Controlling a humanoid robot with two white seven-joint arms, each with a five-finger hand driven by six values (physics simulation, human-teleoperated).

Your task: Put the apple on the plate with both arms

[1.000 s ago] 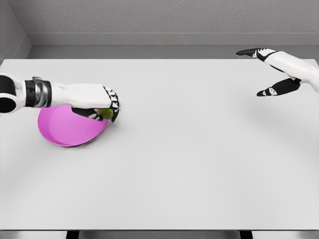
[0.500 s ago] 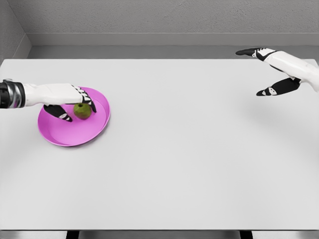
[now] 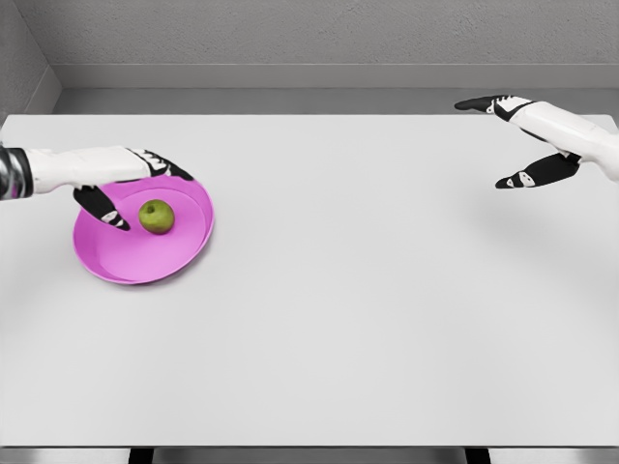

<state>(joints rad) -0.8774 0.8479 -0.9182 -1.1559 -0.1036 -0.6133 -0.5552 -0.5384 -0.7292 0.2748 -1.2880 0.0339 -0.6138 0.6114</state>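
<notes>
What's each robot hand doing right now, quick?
Left robot hand: open, holding nothing, above the plate beside the apple.
Right robot hand: open, holding nothing.

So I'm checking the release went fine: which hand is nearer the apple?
Left. The left hand hovers open just beside the apple, over the plate rim. The right hand hangs open far across the table, near its far right corner.

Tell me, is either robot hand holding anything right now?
Nothing is held. The green apple sits free on the pink plate; the left robot hand is open beside it, the right robot hand open, far off.
</notes>
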